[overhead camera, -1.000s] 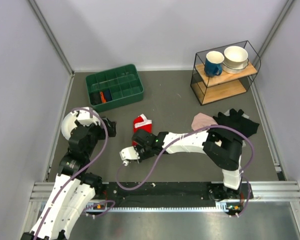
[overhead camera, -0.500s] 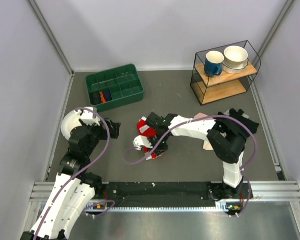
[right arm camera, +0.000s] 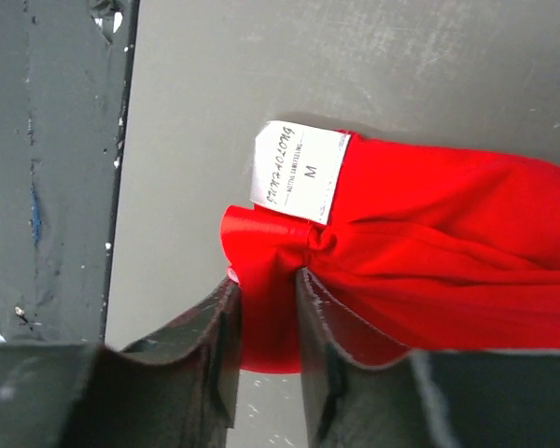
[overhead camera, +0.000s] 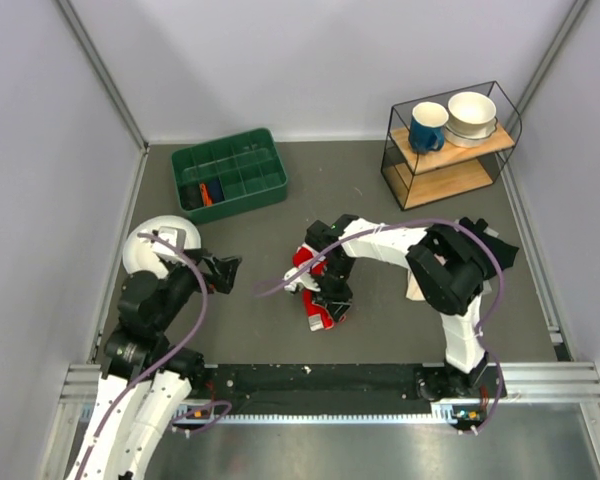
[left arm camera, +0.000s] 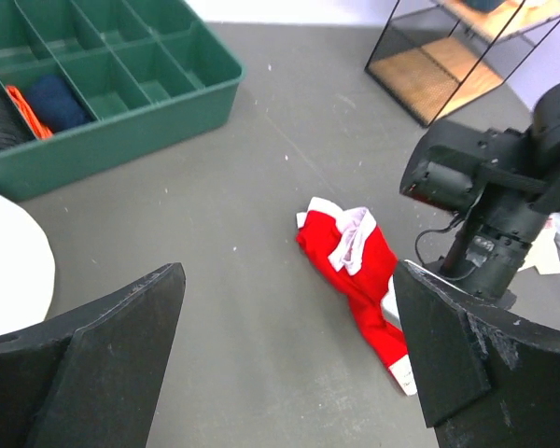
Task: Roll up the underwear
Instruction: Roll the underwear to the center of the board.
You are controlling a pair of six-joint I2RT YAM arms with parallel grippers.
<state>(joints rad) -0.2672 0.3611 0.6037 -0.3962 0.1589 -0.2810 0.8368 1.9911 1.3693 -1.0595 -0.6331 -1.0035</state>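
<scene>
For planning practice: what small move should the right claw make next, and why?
Probably fold the end pinched by the right claw back over the underwear, starting the roll: it lies stretched out, the left claw open and apart.

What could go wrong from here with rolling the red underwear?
1. The right hand pinches only a small bunched fold of the underwear, beside its white label. That fold may slip out when pulled.
2. The left hand is open and apart from the garment, so nothing pins the far end. It may drag across the table rather than roll.
</scene>
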